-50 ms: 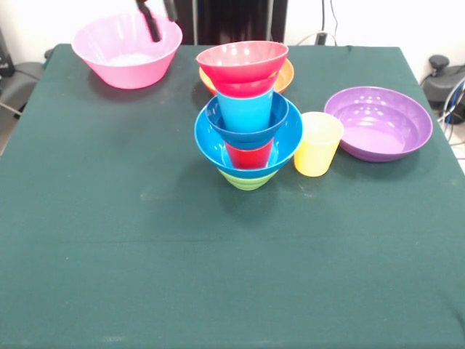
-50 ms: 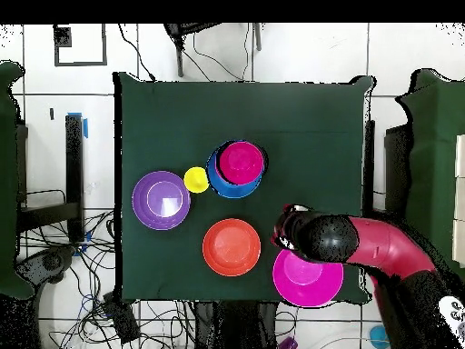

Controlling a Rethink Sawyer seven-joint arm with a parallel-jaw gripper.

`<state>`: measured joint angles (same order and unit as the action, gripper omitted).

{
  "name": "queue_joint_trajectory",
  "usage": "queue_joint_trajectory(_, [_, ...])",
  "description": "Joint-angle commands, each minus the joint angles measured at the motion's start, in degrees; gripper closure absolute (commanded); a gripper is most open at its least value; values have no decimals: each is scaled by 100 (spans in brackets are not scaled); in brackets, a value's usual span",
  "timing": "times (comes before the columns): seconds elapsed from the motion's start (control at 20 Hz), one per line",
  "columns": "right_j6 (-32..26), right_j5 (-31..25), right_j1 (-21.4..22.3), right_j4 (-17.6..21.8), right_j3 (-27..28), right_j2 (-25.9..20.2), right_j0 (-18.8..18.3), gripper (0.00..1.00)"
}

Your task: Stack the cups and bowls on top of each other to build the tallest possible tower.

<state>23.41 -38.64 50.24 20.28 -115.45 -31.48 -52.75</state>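
The tower point(image 1: 248, 123) stands near the middle of the counter point(image 1: 145, 254), a bit toward the far edge. From the bottom up it goes green bowl point(image 1: 247, 179), large blue bowl point(image 1: 287, 138), red cup point(image 1: 248, 155), small blue bowl point(image 1: 247, 131), sky-blue cup point(image 1: 245, 110) and small red bowl point(image 1: 242, 62) on top.

Going left to right in the front view: the pink bowl point(image 1: 127, 54) sits at the far left corner, and the end effector point(image 1: 156, 16) hangs over it, holding nothing. I cannot tell how far apart its fingers are. Then comes the tower, with the orange bowl point(image 1: 285, 76) just behind it. The yellow cup point(image 1: 317, 144) is just beside the tower, and the purple bowl point(image 1: 378, 123) is near the right edge.

The next piece is likely the pink bowl. It should be pinched by its rim, lifted straight up, carried well above the tower, and set down slowly in the middle so nothing tips.
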Motion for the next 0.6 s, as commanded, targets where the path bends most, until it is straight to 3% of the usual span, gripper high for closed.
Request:
queue_joint_trajectory(0.05, [1538, 492, 334, -366, -722, -269, 428, 0])
queue_joint_trajectory(0.45, [1430, 429, 1099, -994, -1150, -330, 572, 0])
queue_joint_trajectory(0.6, [1536, 746, 1195, -1209, -1357, -400, 633, 0])
